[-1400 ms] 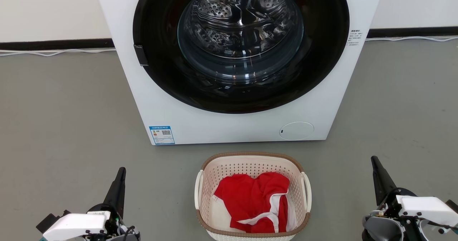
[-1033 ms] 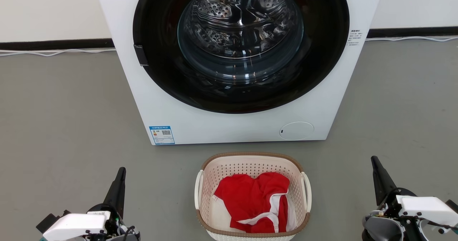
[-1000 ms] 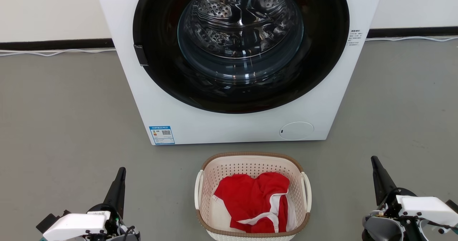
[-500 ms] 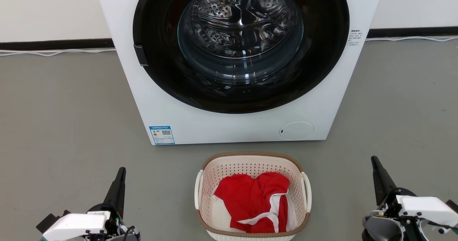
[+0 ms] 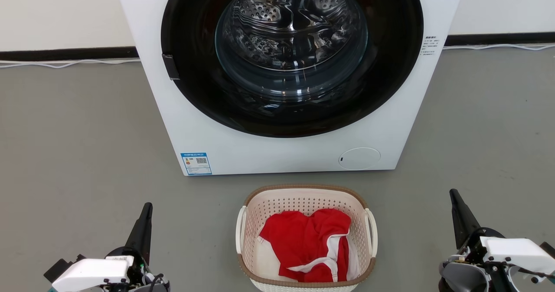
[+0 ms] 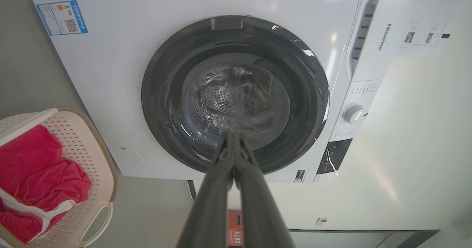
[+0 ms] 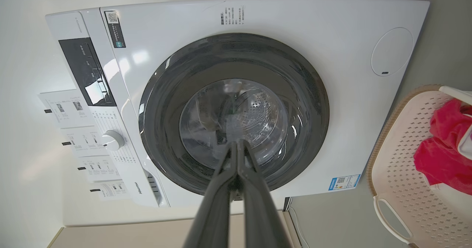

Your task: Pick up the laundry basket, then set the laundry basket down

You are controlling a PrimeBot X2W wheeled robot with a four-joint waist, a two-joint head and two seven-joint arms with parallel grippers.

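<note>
Basket (image 5: 303, 203) on floor (image 5: 86, 153), pickup not begun; your left hand (image 5: 148, 206) and right hand (image 5: 453, 193) flank it, closed: next, open toward handles (image 5: 372, 231).

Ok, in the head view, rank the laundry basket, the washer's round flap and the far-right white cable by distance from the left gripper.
1. laundry basket, just right of the left gripper.
2. round flap, low right on the washer.
3. white cable, far back right.
</note>
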